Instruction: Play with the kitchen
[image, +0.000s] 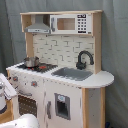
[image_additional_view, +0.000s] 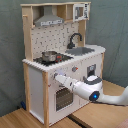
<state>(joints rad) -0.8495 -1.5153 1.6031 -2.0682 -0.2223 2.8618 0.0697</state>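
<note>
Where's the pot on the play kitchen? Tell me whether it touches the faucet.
Apart. In both exterior views the pot sits on the stovetop, while the black faucet stands behind the grey sink, with bare counter between them.

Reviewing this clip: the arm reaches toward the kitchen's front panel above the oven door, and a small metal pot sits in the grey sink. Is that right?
Not quite. The pot sits on the black stovetop, not in the sink, as both exterior views show. The rest holds: in the second exterior view the arm reaches toward the kitchen front panel above the oven door.
</note>
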